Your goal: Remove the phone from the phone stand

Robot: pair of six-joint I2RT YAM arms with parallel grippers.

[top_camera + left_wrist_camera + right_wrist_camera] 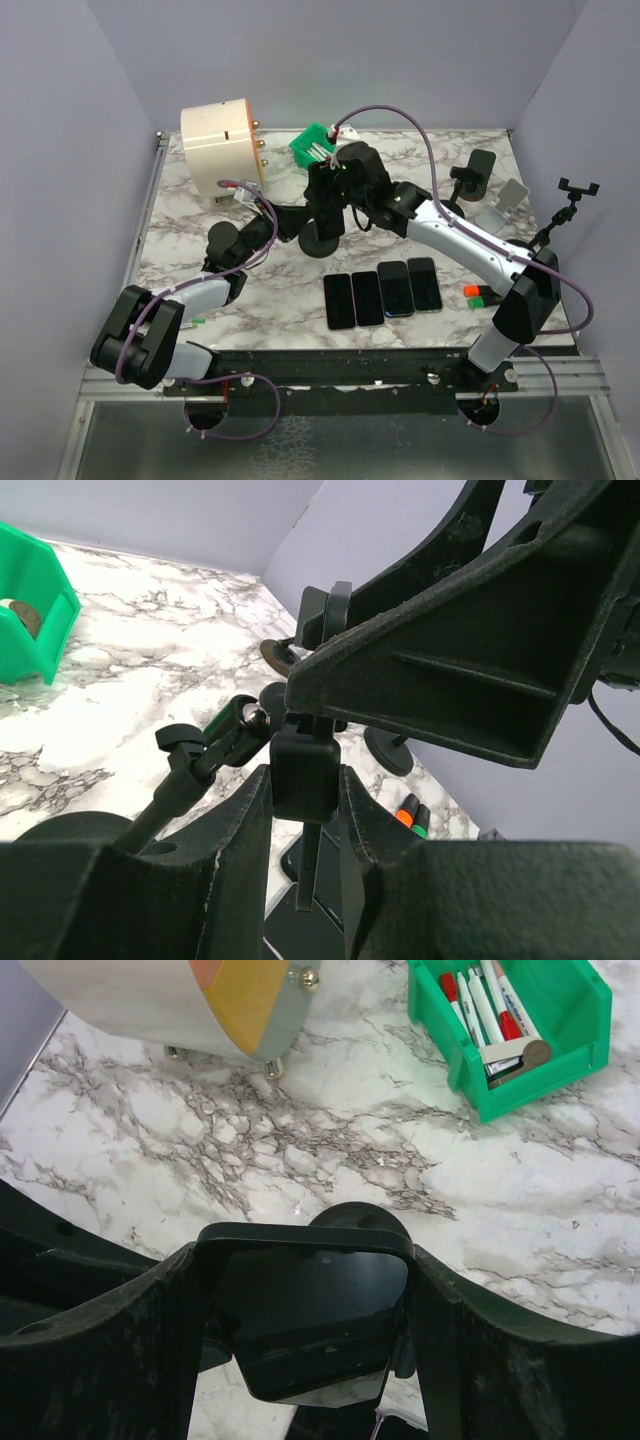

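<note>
right end effector [305,1290] around phone [312,1335]

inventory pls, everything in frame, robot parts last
phone: 1, black, in the centre stand
phone stand: 1, black, round base, table centre
flat phones: 4, dark, in a row at front centre
mounted phone: 1, dark, on another stand, back right
silver stand: 1, silver, right side
clamp stand: 1, black, nothing in it, right edge
green bin: 1, green, back centre
markers: several, white with red caps, in the bin
loose markers: 2, orange and green, front right
drum: 1, cream, on its side, back left
table: 1, white marble
left gripper: 1, black, closed on the phone stand's mount
right gripper: 1, black, closed on the phone
</note>
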